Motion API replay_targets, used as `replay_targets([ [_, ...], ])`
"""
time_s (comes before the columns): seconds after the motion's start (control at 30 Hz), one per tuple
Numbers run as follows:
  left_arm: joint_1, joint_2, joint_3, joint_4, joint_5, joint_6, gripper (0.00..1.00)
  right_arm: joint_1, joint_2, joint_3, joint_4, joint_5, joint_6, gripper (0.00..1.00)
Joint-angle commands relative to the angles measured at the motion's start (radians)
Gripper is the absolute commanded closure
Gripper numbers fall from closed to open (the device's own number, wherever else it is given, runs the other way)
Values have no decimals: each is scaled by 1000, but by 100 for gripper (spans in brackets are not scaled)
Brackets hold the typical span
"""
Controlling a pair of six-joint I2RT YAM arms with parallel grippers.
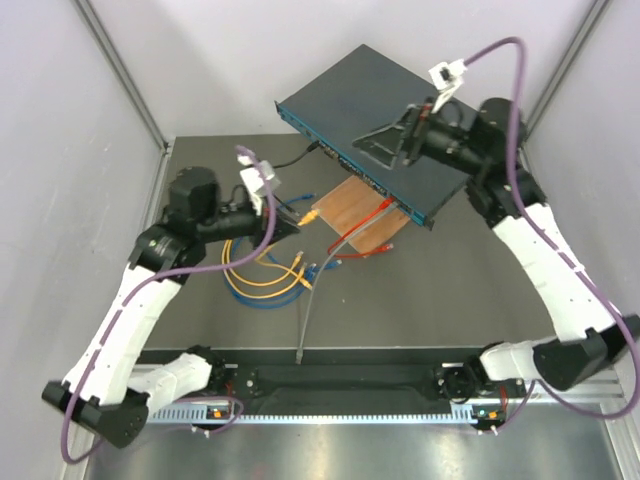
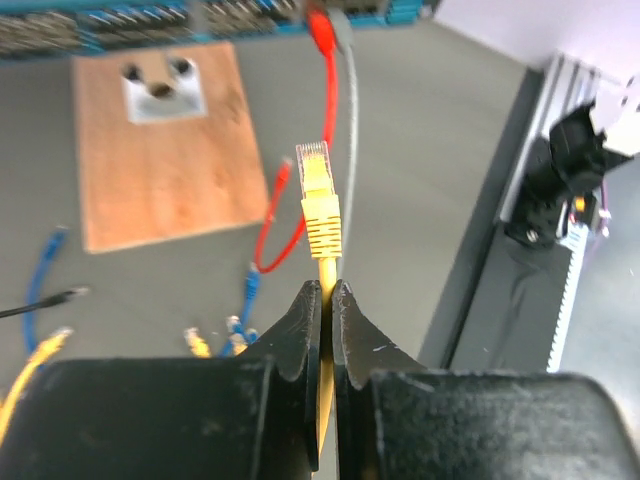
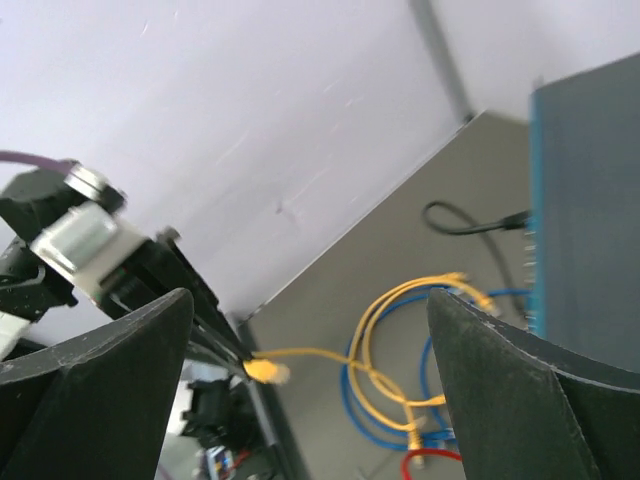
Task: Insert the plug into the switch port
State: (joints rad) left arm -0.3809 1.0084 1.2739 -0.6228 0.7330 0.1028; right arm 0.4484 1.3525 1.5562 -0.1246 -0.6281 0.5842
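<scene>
Plug [image 2: 317, 180], yellow with a clear tip, is shown held clear of the desk [image 2: 420, 180]. Its tip is directed toward the port row of the switch [image 2: 150, 25] and is well apart from it. The yellow cord [image 2: 325, 268] is pinched just behind the plug's ribbed boot by the left claw [image 2: 327, 290], whose fingers are pressed together on it.

In the top view the switch [image 1: 370, 130] is seen at the far side of the desk [image 1: 450, 290], set at an angle, with its socketed front face turned toward the arms. A red cable [image 2: 325, 90] and a grey cable [image 2: 350, 100] are already seated in that face. A wooden board [image 2: 160, 170] carrying a small grey metal block [image 2: 160, 88] lies on the desk just in front of the switch. Loose blue and yellow cables [image 1: 262, 285] are scattered on the desk to the left.

The right claw [image 3: 310, 330] is seen spread wide, with nothing between its fingers. In the top view it is placed over the switch's upper surface. Whether it touches cannot be told.
</scene>
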Motion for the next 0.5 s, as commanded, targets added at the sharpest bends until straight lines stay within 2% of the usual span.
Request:
replay_targets([
  [0.0, -85, 48, 67, -11, -107, 3, 100, -101, -87, -5, -44, 27, -81, 0],
  [0.07, -140, 45, 50, 73, -130, -27, 100, -157, -142, -44, -55, 27, -69, 0],
  [0.1, -168, 41, 41, 101, -214, -72, 100, -213, -159, -54, -70, 31, -64, 0],
  [0.2, -315, 38, 12, 153, -346, -78, 100, -324, -234, -99, -121, 53, -53, 0],
  [0.23, -399, 59, 15, 155, -400, -78, 100, -350, -266, -123, -133, 53, -52, 0],
  [0.33, -516, 104, 39, 156, -539, -100, 100, -439, -309, -148, -216, 62, -50, 1],
  [0.47, -569, 183, 61, 163, -612, -259, 100, -554, -358, -177, -345, 82, -28, 0],
])
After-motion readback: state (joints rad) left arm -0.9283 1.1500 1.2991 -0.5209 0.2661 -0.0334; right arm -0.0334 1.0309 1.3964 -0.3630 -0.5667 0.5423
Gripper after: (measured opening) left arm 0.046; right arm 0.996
